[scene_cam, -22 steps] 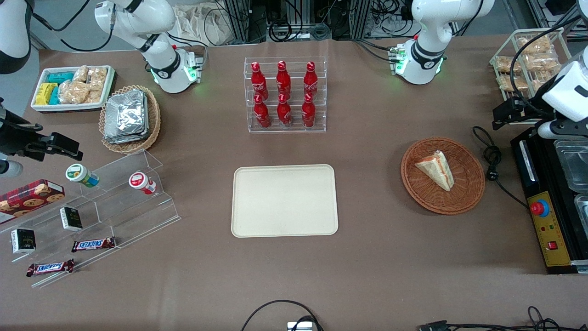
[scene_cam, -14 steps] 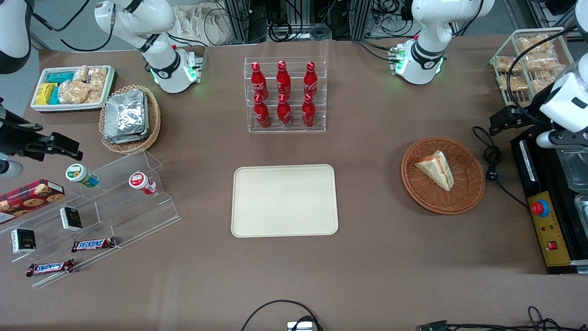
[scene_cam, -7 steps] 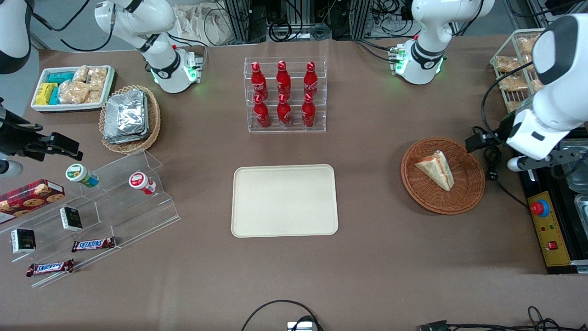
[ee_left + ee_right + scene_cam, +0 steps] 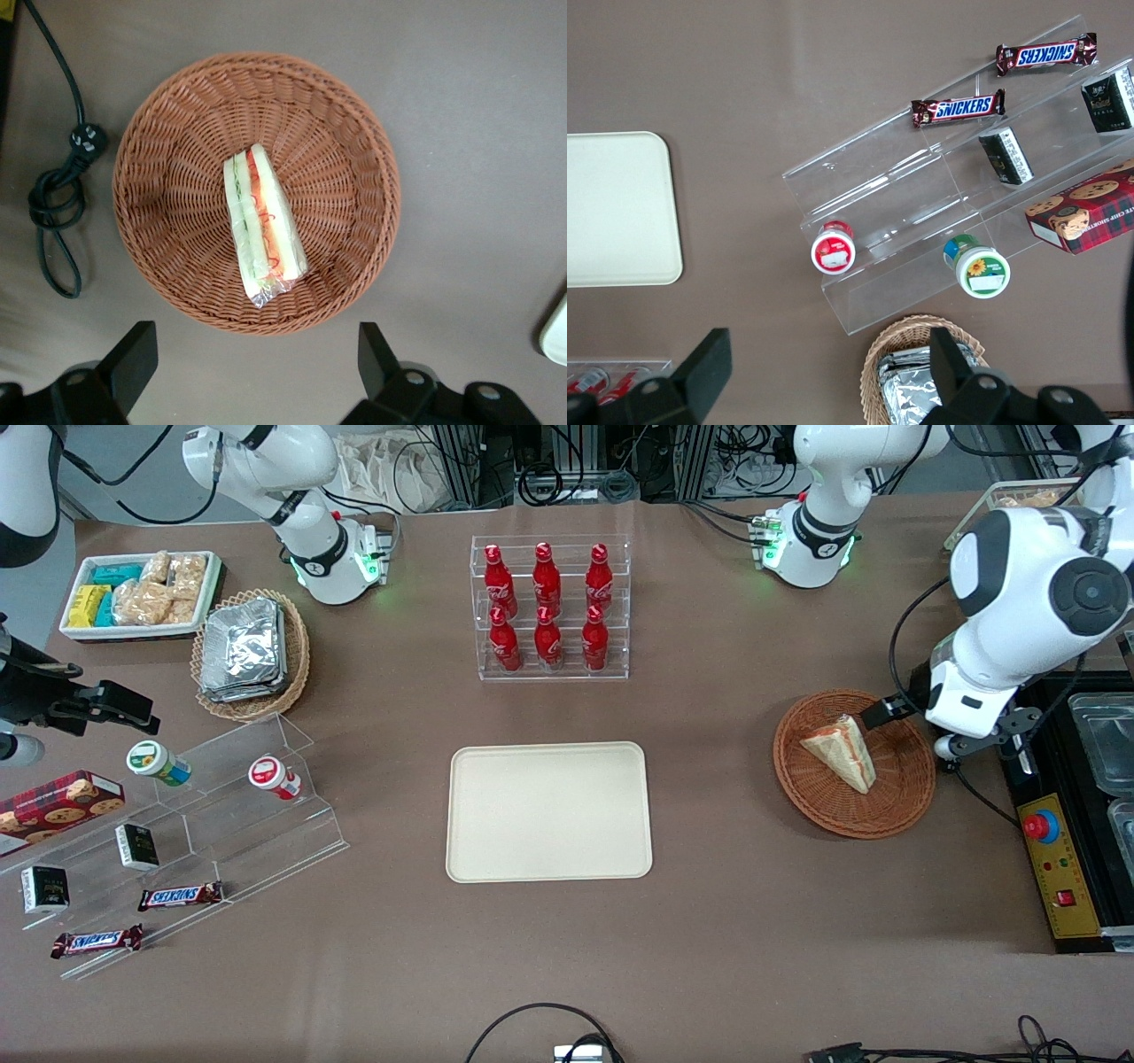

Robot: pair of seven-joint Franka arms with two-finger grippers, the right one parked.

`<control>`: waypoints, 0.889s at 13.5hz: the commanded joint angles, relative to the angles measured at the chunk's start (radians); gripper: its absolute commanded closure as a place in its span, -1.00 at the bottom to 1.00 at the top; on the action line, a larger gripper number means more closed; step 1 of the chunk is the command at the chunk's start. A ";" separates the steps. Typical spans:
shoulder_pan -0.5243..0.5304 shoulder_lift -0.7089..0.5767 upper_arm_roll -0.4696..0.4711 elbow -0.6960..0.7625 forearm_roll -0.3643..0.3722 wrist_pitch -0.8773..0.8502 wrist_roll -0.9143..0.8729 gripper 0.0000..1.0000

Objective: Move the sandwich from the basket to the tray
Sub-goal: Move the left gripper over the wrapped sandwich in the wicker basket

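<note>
The gripper (image 4: 252,372) hangs above the counter (image 4: 753,921) with its two dark fingers (image 4: 131,363) spread wide apart and holding nothing; in the left wrist view the sandwich (image 4: 261,223) lies between and ahead of those fingers, well apart from them, resting on the woven floor of the basket (image 4: 354,159) with its cut edge turned up so the green and red-orange layers show, and a clear wrapper is visible at its nearer tip; that same view shows a coiled black cable with a plug (image 4: 58,186) on the counter just beside the basket, and a pale corner of the tray (image 4: 556,336) at its edge; the front view shows what the wrist camera cannot: the working arm's white body (image 4: 1019,620) leaning over the basket's (image 4: 855,815) rim toward the working arm's end of the counter, with the gripper itself largely hidden under the wrist there, so only a dark part juts over the rim near the sandwich (image 4: 842,751); the tray (image 4: 549,812) lies flat and bare at the middle of the counter, well apart from the basket; farther from the front camera than the tray stands a clear rack of red bottles (image 4: 549,607); the right wrist view shows one end of the tray (image 4: 616,208) beside a clear stepped stand with chocolate bars (image 4: 959,108).
</note>
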 commanded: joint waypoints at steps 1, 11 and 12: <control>-0.008 -0.043 0.006 -0.079 -0.001 0.055 -0.075 -1.00; -0.008 -0.010 0.006 -0.321 0.001 0.419 -0.132 -1.00; -0.007 0.004 0.006 -0.330 0.001 0.446 -0.132 -1.00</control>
